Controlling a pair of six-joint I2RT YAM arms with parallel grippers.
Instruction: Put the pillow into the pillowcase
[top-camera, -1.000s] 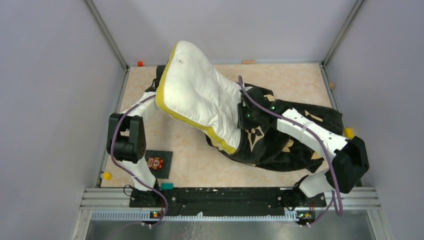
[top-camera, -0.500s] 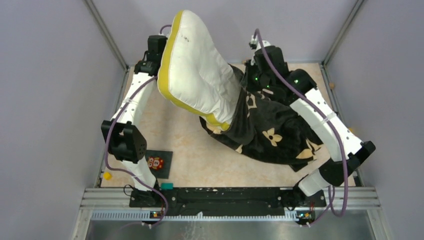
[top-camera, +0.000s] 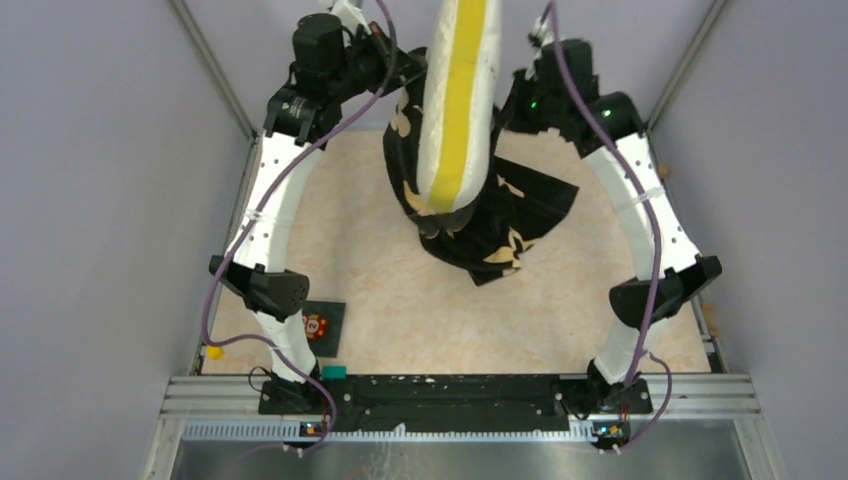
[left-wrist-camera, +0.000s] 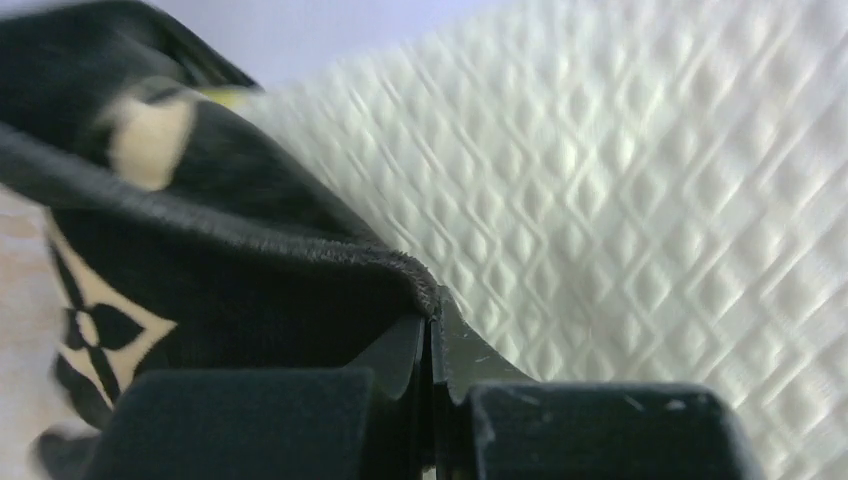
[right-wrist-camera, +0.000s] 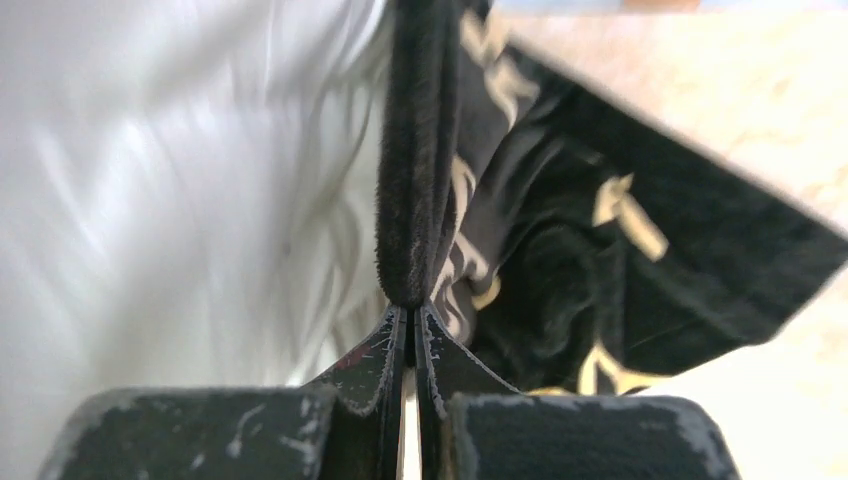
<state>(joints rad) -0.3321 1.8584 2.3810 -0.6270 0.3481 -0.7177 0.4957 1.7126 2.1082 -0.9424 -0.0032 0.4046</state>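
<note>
Pillow (top-camera: 440, 110) is stood on end at far centre, above the table (top-camera: 400, 300) — its lower end is lodged in the pillowcase (top-camera: 500, 210), its upper part is left out. The pillowcase is hung around and below it; contact with the table cannot be told. The left gripper (left-wrist-camera: 432, 320) is set at the pillow's left, the right gripper (right-wrist-camera: 410, 310) at its right — each is clamped on the pillowcase hem, with the pillow just beside. A small picture card (top-camera: 318, 327) is laid near-left on the table, by the left arm's base, well apart from the pillowcase.
</note>
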